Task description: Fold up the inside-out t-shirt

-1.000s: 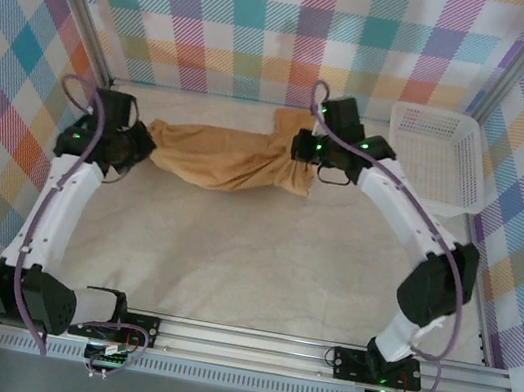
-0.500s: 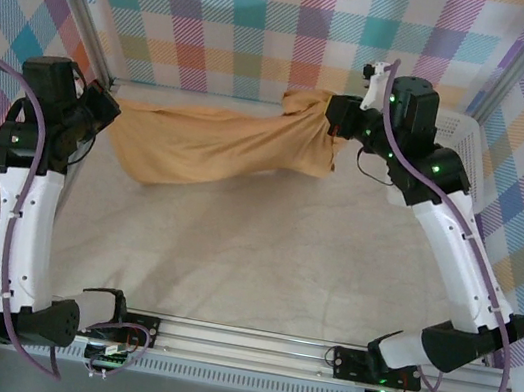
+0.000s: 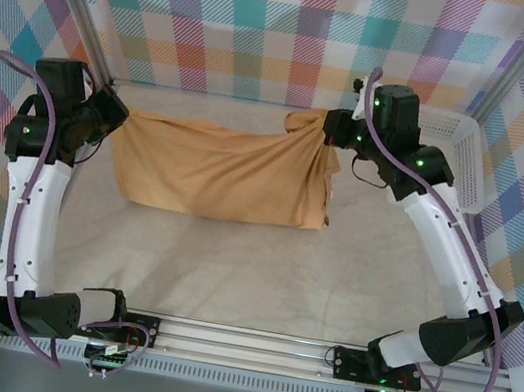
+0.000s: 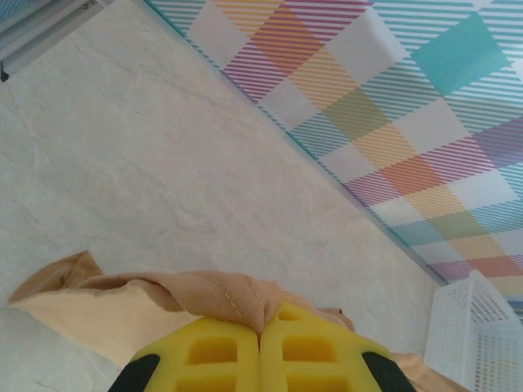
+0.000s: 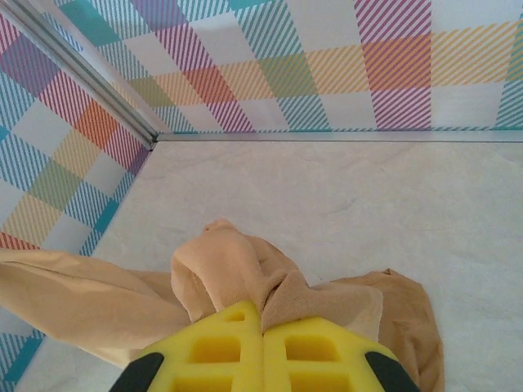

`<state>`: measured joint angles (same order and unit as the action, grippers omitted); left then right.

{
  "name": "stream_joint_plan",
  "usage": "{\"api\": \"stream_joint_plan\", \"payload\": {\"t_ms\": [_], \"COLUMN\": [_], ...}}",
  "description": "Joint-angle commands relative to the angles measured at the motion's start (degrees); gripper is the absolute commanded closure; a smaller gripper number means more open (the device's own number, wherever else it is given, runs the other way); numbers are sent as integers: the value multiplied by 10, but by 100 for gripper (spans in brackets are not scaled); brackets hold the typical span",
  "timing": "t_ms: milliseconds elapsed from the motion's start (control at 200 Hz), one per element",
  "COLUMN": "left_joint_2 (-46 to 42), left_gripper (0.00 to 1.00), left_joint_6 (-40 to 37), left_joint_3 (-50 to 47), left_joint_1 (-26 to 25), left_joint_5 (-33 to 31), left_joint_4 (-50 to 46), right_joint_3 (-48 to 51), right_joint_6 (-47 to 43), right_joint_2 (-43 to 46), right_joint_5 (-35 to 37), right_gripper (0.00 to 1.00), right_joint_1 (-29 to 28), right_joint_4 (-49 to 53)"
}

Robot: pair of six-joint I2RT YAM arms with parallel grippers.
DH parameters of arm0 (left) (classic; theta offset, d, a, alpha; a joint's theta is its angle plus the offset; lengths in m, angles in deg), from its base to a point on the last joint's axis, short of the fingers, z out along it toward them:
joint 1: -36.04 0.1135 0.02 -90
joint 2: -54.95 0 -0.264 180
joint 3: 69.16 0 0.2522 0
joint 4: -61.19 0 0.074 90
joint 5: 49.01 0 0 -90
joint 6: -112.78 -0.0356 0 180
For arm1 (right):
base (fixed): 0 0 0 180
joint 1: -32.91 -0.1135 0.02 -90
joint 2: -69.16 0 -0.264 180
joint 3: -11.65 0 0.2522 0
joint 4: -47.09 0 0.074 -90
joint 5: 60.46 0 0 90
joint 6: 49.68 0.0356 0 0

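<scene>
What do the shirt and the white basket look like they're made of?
T-shirt: soft matte tan cloth, probably cotton knit; it sags, creases, and shows a stitched seam. Basket: white, likely rigid moulded plastic; regular mesh holes, straight rim.

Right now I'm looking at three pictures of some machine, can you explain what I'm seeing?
Two white robot arms are bolted to a pale table inside checked walls. One picture looks down from above and behind them; the other two come from a camera on each wrist, where the yellow blocks are that arm's own fingers. A tan short-sleeved cloth t-shirt is stretched between the arms: the left hand is shut on one end, the right hand on the other. A white plastic mesh basket stands at the far right.
</scene>
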<state>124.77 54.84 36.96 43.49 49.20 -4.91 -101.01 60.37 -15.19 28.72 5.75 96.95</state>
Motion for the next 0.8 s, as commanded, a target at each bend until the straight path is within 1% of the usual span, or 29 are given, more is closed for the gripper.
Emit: {"api": "stream_joint_plan", "payload": {"t_ms": [0, 130, 240, 335, 390, 440, 525, 640, 705, 795], "left_joint_2": [7, 24, 61, 126, 172, 219, 295, 360, 370, 356], "left_gripper": [100, 100, 100, 100, 100, 100, 100, 100, 100, 100], "left_joint_6": [-6, -6, -1, 3, 8, 15, 25, 26, 25, 8], "left_joint_3": [-9, -3, 44, 123, 177, 241, 360, 487, 524, 518], "left_joint_1": [6, 6, 6, 6, 7, 8, 10, 15, 24, 32], "left_joint_5": [23, 31, 36, 37, 44, 62, 98, 129, 136, 151], "left_joint_4": [18, 31, 50, 52, 56, 56, 51, 53, 59, 67], "right_joint_3": [-20, -39, -107, -186, -251, -322, -450, -567, -589, -564], "right_joint_6": [-8, -5, -4, -4, -7, -9, -11, -32, -38, -44], "right_joint_2": [-15, -40, -83, -134, -170, -206, -268, -318, -322, -299], "right_joint_5": [-1, -8, -17, -29, -38, -43, -70, -89, -102, -122], "right_gripper": [100, 100, 100, 100, 100, 100, 100, 100, 100, 100], "right_joint_1": [10, 25, 50, 74, 88, 99, 114, 121, 130, 133], "right_joint_4": [-13, -25, -24, -23, -19, -9, 6, 8, 6, 9]}}
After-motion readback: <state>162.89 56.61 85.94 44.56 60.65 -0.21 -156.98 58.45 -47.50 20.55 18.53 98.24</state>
